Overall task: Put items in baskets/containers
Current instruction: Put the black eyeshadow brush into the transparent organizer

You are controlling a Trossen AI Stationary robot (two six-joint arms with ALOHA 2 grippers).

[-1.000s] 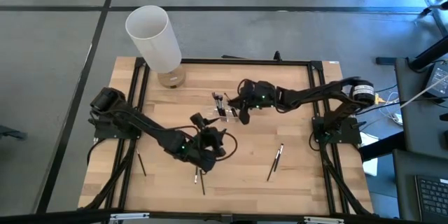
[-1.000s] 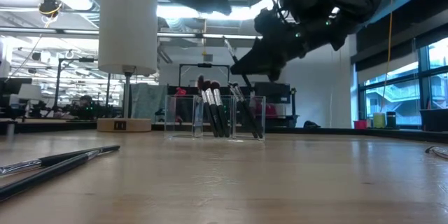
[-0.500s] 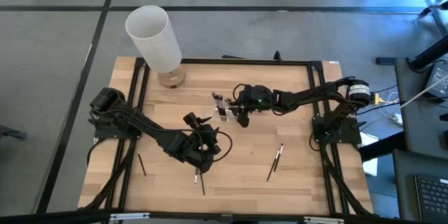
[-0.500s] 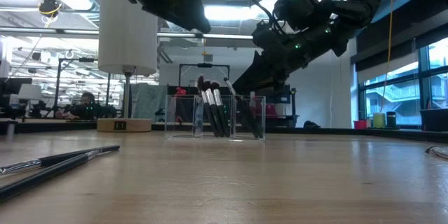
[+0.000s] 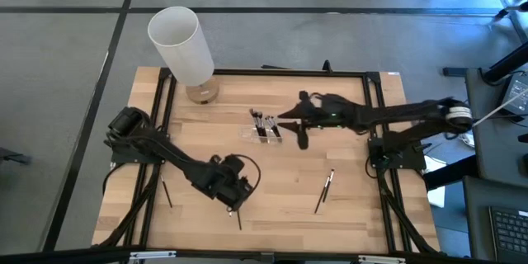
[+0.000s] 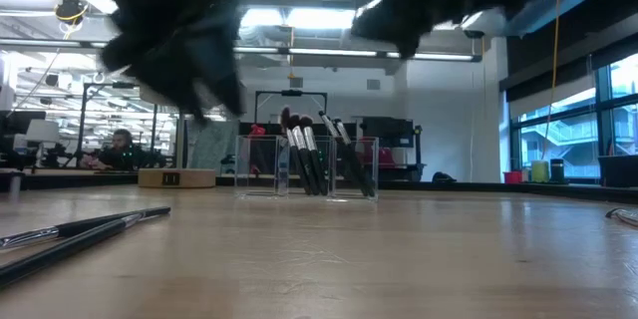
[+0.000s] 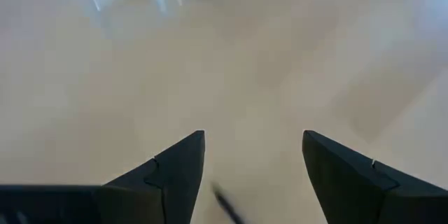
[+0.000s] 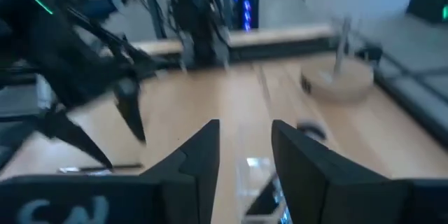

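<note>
We hover our left claw, fingers spread, over a makeup brush on the worktop; next, descend and pinch. Our right claw, parted and empty, sits just beside the clear organizer.

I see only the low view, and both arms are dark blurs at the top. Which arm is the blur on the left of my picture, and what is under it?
Observer: That is the left arm. From above, the left gripper hangs over a loose brush near the table's front edge.
Operator: Are its fingers open?
Observer: Yes. Its wrist view shows both fingers spread, with the end of a dark stick on the wood between them.
Operator: And the right arm?
Observer: The right gripper is open and holds nothing. It sits just right of the clear organizer in the high view.
</note>
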